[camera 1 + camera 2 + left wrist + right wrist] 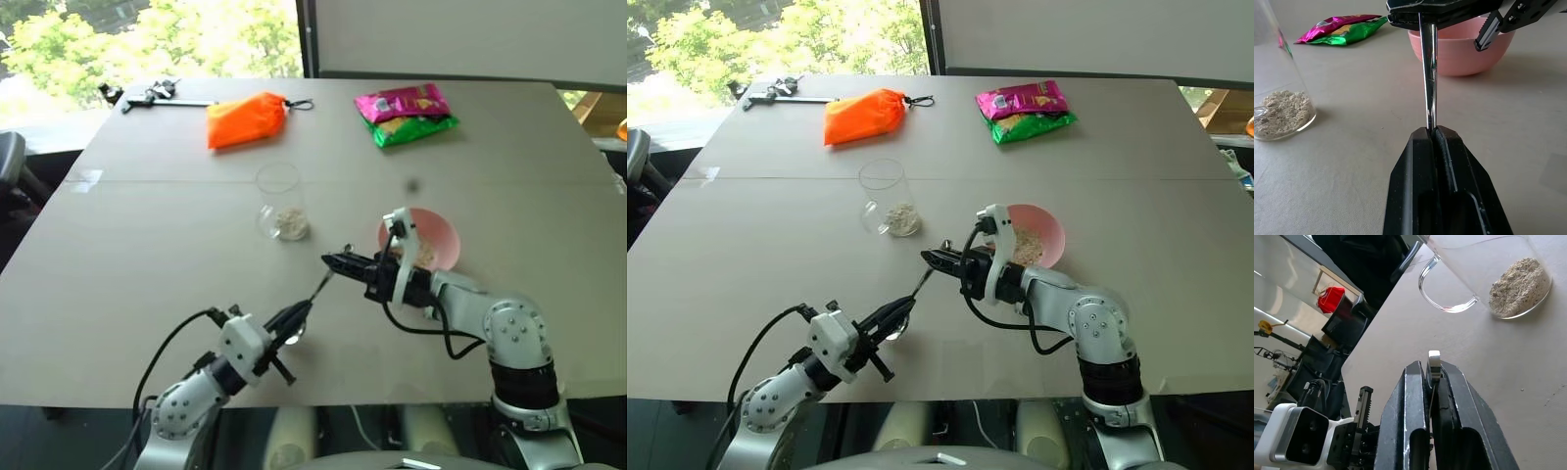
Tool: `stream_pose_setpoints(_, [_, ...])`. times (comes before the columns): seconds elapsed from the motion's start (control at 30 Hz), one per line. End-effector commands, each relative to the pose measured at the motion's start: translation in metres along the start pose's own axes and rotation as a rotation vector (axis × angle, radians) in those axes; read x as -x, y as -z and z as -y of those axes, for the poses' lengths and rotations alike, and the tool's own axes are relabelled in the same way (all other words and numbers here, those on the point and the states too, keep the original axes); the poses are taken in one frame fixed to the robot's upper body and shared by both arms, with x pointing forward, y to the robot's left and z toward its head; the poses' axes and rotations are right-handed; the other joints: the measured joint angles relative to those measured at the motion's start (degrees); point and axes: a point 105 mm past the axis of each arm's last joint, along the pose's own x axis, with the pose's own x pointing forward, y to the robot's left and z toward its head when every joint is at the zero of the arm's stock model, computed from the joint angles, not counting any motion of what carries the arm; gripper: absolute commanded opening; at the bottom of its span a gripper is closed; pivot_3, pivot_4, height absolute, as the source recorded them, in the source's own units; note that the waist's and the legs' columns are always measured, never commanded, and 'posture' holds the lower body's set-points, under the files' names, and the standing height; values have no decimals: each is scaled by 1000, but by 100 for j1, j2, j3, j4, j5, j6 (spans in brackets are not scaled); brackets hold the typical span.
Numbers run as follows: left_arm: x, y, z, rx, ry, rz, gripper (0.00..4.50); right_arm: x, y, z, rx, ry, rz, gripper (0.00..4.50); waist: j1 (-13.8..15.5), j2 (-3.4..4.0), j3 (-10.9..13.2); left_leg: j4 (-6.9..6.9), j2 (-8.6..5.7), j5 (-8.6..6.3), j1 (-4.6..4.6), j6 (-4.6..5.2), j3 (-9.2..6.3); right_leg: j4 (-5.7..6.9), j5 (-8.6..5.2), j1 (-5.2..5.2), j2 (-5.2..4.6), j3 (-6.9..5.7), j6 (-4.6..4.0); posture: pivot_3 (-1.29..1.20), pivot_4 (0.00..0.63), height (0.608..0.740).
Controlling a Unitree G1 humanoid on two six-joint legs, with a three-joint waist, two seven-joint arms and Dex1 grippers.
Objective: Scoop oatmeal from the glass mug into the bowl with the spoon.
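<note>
Head view: both my hands are clamped on the spoon (pixel 921 284) at once, left hand (pixel 903 313) near the head, right hand (pixel 933 258) on the handle tip. If either pulls off-line, it'll probably twist loose.

Left wrist: glass mug (pixel 1281 105) holds oatmeal (pixel 1281 110), and there's the pink bowl (pixel 1462 51).

Right wrist: mug stands on the surface (pixel 1508 377), just ahead.
</note>
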Motion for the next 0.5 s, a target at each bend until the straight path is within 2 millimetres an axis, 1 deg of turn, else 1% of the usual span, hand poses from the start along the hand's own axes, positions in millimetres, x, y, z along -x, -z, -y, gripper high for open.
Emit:
stream_pose_setpoints(0.03, [1, -8, 0, 12, -20, 28, 0, 5, -17, -2, 34, 7, 85, 34, 0, 0, 0, 0, 0, 0, 0, 0, 0, 0, 0, 0, 0, 0, 0, 0, 150, 696])
stream_pose_setpoints(0.3, [1, -8, 2, 33, -6, 27, 0, -2, -26, -4, 38, 8, 134, 34, -1, 0, 0, 0, 0, 0, 0, 0, 0, 0, 0, 0, 0, 0, 0, 0, 150, 696])
stream_pose_setpoints(0.47, [1, -8, 3, 42, -7, 25, 0, -3, -27, -5, 35, 9, 140, 34, -1, 0, 0, 0, 0, 0, 0, -1, 0, 0, 0, 0, 0, 1, 0, 0, 150, 696])
stream_pose_setpoints(0.5, [2, -8, 3, 44, -9, 24, 323, -3, -26, -5, 35, 10, 140, 6, -1, 0, 0, 0, 0, 0, 0, -1, 0, 0, 0, 0, 1, 1, 0, 0, 150, 696])
